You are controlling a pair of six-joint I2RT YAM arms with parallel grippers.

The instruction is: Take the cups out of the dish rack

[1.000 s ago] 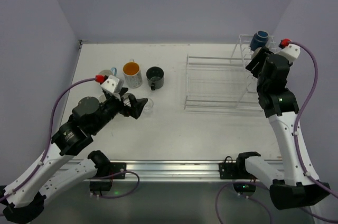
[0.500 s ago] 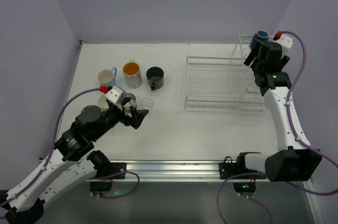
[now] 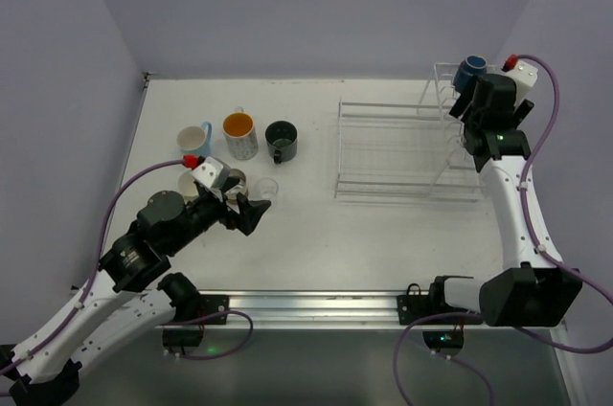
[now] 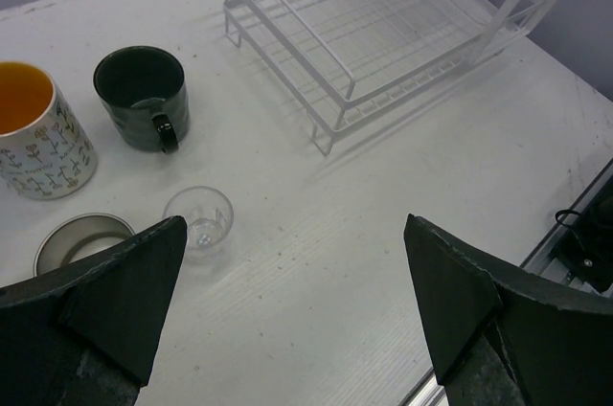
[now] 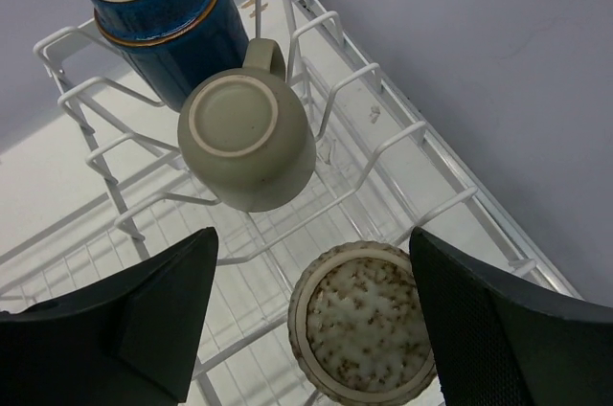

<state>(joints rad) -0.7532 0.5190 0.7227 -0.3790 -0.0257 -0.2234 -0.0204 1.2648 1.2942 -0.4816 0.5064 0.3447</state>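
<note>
Three round glazed cups (image 5: 247,143) rest in the white wire dish rack (image 3: 402,152); left hand (image 4: 292,267) and right hand (image 5: 311,277) gape wide.

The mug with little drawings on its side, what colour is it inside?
Orange inside the white patterned mug; the left wrist view shows it best.

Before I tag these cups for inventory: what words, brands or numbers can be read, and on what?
None readable in any view.
The patterned mug bears small drawn figures, not letters.
The navy cup, pale green mug and black mug show no print.
</note>
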